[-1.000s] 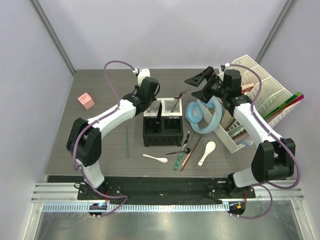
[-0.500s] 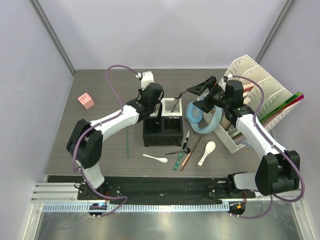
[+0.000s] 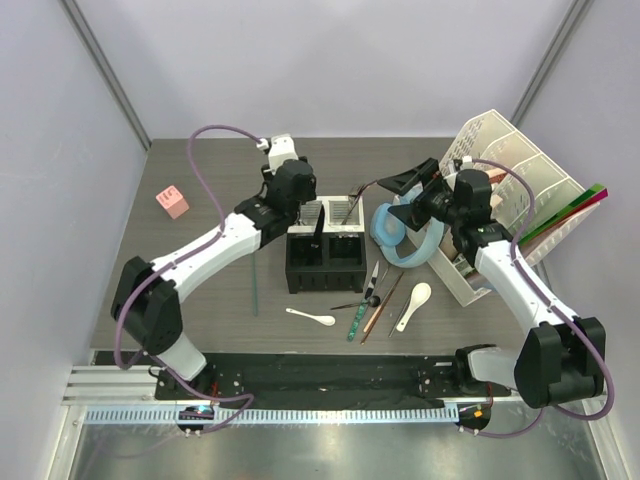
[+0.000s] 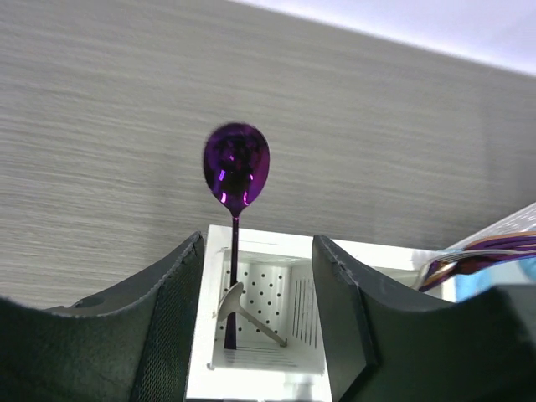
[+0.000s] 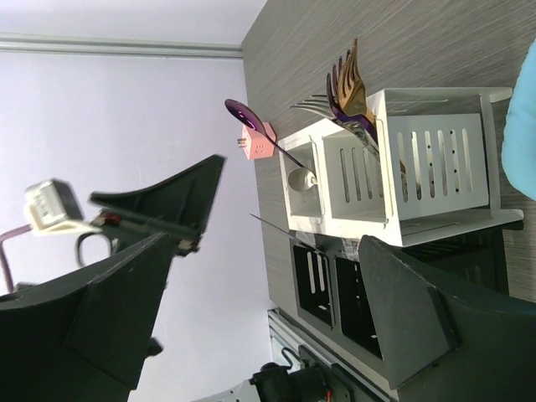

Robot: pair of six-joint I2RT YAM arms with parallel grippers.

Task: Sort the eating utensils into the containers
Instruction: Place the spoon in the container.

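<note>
An aluminium rail (image 3: 330, 412) runs along the near edge of the dark grey wood-grain table (image 3: 200, 300). On the near part of the table lie two white soup spoons (image 3: 311, 317), a green-patterned piece (image 3: 357, 320) and brown chopsticks (image 3: 384, 302), all loose and just in front of the black caddy (image 3: 324, 262). A purple spoon (image 4: 237, 167) stands bowl-up in the caddy's rear left white compartment. The left gripper (image 4: 260, 243) hangs over that compartment with its jaws apart on either side of the spoon handle, touching nothing. The forks (image 5: 350, 88) stand in the rear right white compartment. The right gripper (image 3: 386, 203) is beside them, above the light blue ring (image 3: 405, 240), spread wide and empty. Pale lavender walls (image 3: 330, 60) enclose the far side.
</note>
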